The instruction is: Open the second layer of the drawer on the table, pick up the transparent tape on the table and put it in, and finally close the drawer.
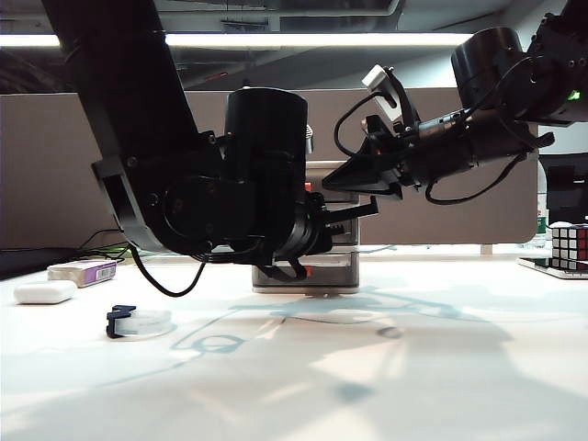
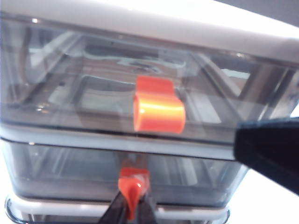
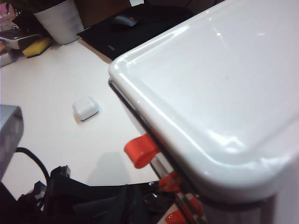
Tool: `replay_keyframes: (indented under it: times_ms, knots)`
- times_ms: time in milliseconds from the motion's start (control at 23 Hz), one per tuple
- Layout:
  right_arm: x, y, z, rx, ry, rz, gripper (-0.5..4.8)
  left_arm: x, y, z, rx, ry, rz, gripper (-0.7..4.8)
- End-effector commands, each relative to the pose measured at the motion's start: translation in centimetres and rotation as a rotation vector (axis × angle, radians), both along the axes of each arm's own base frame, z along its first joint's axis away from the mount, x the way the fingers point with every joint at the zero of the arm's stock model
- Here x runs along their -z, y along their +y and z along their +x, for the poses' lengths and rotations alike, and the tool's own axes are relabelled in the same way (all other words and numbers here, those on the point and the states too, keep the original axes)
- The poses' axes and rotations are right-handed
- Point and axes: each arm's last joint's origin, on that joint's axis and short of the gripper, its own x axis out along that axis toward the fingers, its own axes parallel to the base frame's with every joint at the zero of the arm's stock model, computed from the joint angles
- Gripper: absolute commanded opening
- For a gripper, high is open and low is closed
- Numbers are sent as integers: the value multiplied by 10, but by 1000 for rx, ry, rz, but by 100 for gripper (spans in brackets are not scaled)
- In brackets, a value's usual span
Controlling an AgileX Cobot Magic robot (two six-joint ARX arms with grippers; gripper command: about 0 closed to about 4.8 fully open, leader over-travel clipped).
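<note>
Risks dragging the whole drawer (image 1: pixel 308 276) across the worktop (image 1: pixel 413 367) instead of sliding out the second layer (image 2: pixel 70 172), with left claw (image 2: pixel 133 205) pinched tight on its red-orange handle (image 2: pixel 133 184), right claw (image 1: pixel 363 184), fully shut, near the top, and transparent tape (image 1: pixel 140 322) lying well apart.
</note>
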Motion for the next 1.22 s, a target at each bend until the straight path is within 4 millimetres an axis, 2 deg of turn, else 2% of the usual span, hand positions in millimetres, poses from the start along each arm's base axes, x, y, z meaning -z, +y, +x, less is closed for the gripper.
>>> replay_keyframes:
  times_ms: [43,478,651,825,1216]
  knots:
    - [-5,1,0,-12,-28,8,-5,2,0,-1,-5,23,25,-6]
    - [-7,2,-1,-86,7,52,-5,4,1,1,-9,34,37,-6]
    - [-14,3,2,-115,3,72,-5,4,1,1,6,35,37,-6]
    - [-24,1,10,-60,6,57,-5,4,1,1,9,35,35,-6]
    - [-18,-1,14,35,15,-3,-5,4,-1,-1,16,34,35,-6]
